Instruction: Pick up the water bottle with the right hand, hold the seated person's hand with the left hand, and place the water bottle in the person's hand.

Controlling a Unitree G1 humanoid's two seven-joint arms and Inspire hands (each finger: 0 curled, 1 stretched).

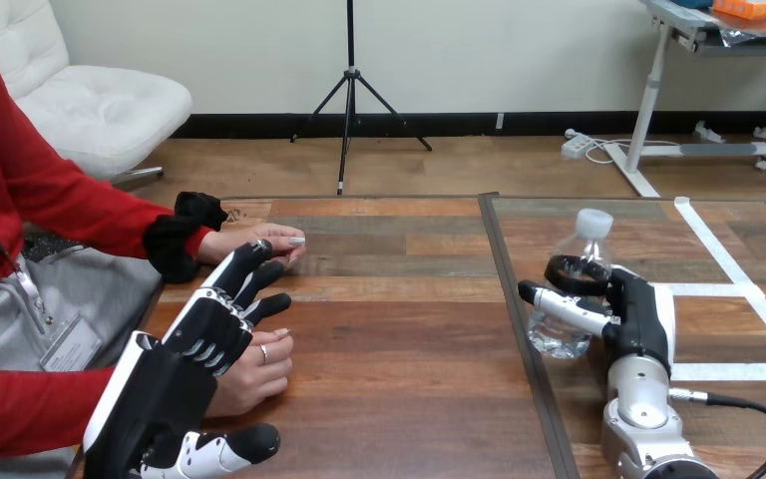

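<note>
Right hand (640,321) here: my fingers are curled round the water bottle (578,267), which stands upright against my palm on the table (409,384). Over to my left hand (204,334): it is raised over the person's near hand (259,367), fingers straight and slightly spread, thumb set apart beneath. The person's far hand (264,238) sits well below my left fingertips.

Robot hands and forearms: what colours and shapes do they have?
The left hand has a black body, white shells on its back and black-and-white jointed fingers. The right hand is black, with white shells too. The right forearm is a rounded silver casing.
</note>
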